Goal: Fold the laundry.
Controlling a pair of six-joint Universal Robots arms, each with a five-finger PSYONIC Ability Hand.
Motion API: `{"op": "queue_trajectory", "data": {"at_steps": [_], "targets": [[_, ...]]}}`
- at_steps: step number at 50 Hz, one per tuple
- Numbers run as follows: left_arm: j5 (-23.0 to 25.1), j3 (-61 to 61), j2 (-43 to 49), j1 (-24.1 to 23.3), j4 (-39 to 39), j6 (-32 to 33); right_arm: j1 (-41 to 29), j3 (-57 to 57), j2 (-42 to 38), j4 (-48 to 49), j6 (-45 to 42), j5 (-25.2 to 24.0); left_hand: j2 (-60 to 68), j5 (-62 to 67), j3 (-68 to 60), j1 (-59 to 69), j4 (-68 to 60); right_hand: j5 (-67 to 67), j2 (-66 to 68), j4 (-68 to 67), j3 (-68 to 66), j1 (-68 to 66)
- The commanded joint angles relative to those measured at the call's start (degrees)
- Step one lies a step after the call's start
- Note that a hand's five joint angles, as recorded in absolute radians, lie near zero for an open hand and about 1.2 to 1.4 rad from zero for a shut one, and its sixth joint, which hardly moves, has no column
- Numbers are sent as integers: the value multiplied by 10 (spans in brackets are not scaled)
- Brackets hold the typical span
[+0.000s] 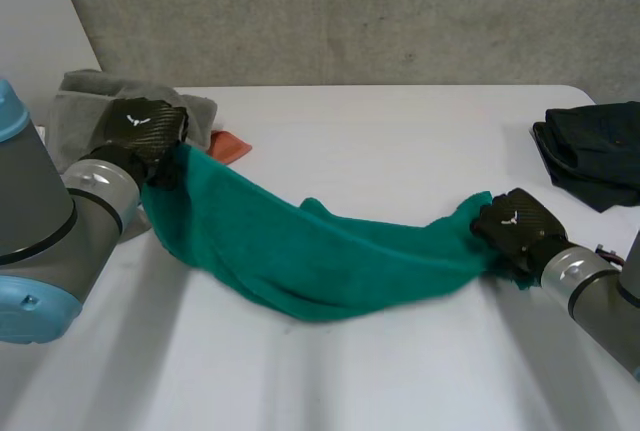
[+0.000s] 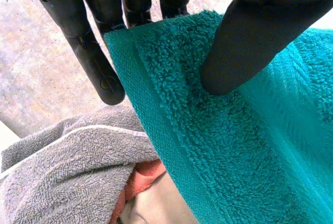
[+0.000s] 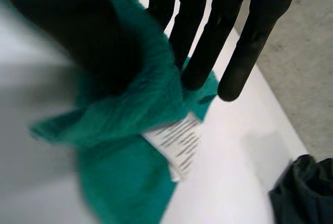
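The green towel (image 1: 330, 251) stretches across the white surface (image 1: 400, 141), held at both ends. The left robot hand (image 1: 148, 131) pinches one end under its thumb. The right robot hand (image 1: 515, 226) grips the other end, beside a white tag (image 3: 177, 141) with print too blurry to read.

In the head view the teal towel (image 1: 330, 261) is being covered by the left hand (image 1: 145, 129) at one end and by the right hand (image 1: 515, 226) at the other. The left hand is hiding part of the grey towel (image 1: 85, 101). The orange cloth (image 1: 232, 147) is showing as a small corner, the rest lying under the grey towel. The dark garment (image 1: 595, 151) is running off the view's edge. In the right wrist view the thumb is blurring, and the label (image 3: 177, 140) print is smearing beyond reading.
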State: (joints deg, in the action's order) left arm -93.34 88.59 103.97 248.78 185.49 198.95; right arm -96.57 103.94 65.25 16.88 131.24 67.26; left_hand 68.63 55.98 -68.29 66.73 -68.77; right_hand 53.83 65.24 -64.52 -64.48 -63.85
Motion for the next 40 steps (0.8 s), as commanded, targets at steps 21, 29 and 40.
{"op": "queue_trajectory", "data": {"at_steps": [21,29,40], "targets": [[-2,22,-241,22,-151,19,104,-327,242,-518,41,-1,114,140,-117,133,-112,162,148,-155,-155,-162],[-2,38,-135,21,-131,51,69,-313,147,-527,-27,30,114,140,-117,133,-112,162,148,-155,-155,-162],[-5,-159,93,10,31,94,6,-430,-8,-433,-27,167,114,140,-117,133,-112,162,148,-155,-155,-162]]}}
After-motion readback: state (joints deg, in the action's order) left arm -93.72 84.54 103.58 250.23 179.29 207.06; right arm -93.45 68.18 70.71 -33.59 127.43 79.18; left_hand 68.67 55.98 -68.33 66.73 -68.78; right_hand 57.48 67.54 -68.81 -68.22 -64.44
